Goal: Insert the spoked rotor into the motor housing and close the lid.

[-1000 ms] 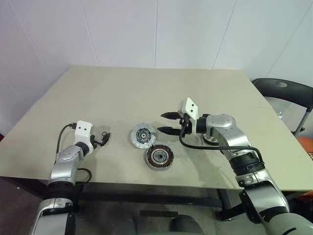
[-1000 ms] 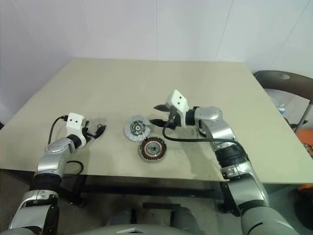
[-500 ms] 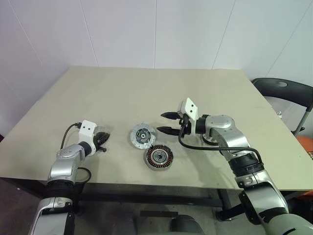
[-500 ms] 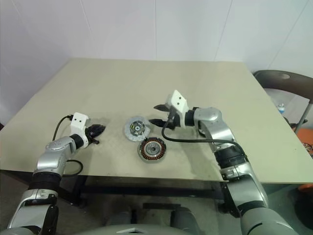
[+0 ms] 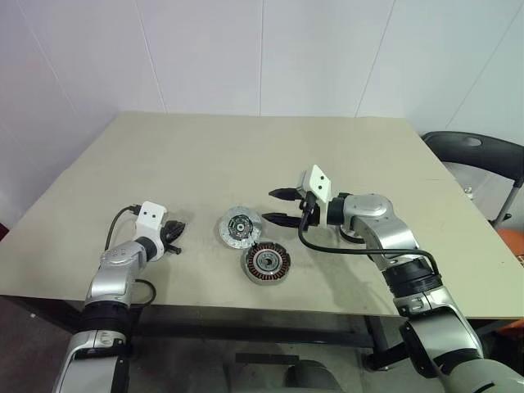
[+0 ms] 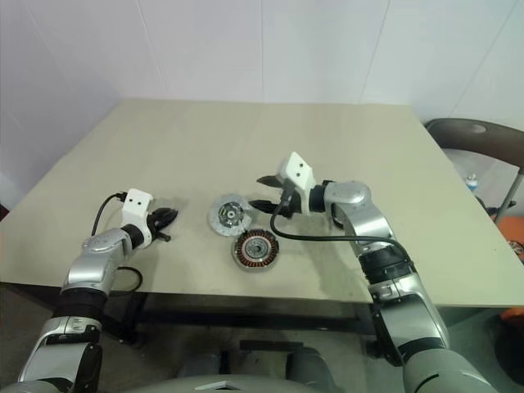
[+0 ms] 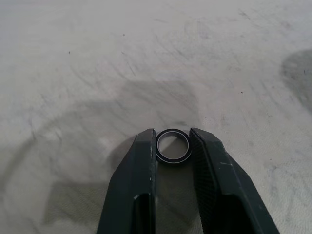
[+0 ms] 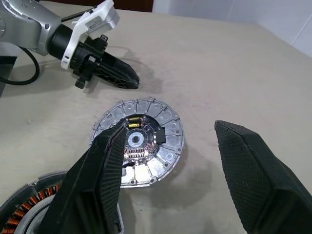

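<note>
The lid, a light grey ribbed disc, lies near the middle of the table (image 5: 246, 147). Just in front of it lies the motor housing (image 5: 267, 264), dark with copper coils facing up. My right gripper (image 5: 273, 205) hovers open just right of the lid and points left; the right wrist view looks between its fingers (image 8: 97, 180) onto the lid (image 8: 146, 112). Left of the lid, low on the table, my left gripper (image 7: 172, 139) is shut on a small black ring (image 7: 172, 146).
A dark chair (image 5: 475, 155) stands beyond the table's right edge. A black cable (image 5: 327, 246) hangs from my right wrist and loops back to my right arm. The front edge of the table runs close in front of the housing and under my left arm.
My left gripper's fingers were spread a second ago and have closed on the small black ring. The right arm, the lid and the housing have stayed where they were.
</note>
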You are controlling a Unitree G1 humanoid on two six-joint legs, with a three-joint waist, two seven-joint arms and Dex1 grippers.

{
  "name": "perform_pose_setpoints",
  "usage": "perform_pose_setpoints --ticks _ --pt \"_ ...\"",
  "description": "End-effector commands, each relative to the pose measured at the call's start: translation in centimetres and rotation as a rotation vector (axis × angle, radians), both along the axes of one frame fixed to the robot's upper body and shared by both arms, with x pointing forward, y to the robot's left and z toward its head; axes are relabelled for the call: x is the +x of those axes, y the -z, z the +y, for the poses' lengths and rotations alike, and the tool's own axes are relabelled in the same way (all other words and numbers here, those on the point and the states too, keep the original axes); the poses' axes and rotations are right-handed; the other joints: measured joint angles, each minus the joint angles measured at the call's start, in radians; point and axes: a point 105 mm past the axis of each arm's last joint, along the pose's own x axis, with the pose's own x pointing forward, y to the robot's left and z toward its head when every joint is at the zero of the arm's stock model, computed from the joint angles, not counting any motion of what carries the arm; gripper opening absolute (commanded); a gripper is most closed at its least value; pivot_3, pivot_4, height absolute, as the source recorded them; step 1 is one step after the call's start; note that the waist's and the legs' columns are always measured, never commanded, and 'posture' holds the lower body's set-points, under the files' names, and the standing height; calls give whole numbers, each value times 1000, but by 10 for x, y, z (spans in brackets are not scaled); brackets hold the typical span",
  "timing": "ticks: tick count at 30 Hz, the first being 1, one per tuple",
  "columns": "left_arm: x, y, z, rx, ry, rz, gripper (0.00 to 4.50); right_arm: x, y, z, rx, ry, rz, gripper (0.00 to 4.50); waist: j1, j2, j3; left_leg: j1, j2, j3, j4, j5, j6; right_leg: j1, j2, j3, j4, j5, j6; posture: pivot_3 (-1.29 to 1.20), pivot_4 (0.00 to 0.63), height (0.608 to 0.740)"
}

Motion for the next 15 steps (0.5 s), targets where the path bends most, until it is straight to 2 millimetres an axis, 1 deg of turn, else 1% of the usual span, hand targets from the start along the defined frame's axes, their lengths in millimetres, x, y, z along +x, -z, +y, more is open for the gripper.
perform_pose_setpoints --ticks 1,5,8,11,15 --pt "-5 19 -20 39 32 52 710 0 -16 2 19 -14 -59 3066 2 0 0 0 0 0 0 0 0 0 0 0 0 0 0 0 0 740" --pt "-10 29 -17 55 -17 71 710 -1 -17 3 16 -21 -54 3066 13 1 -1 0 0 0 1 0 -1 0 0 0 0 0 0 0 0 740" --pt "-11 33 -15 61 -39 71 710 -1 -16 2 9 -31 -48 3066 16 2 -1 0 0 0 1 -1 -1 0 0 0 0 0 0 0 0 740" --pt "-14 40 -13 58 -66 78 710 -1 -16 4 1 -43 -47 3066 17 3 -2 0 0 0 0 0 -1 0 0 0 0 0 0 0 0 740" --pt "-16 45 -13 44 -77 81 710 1 -17 7 -5 -51 -48 3066 16 7 -5 1 0 0 0 -1 -1 0 0 0 0 0 0 0 0 740"
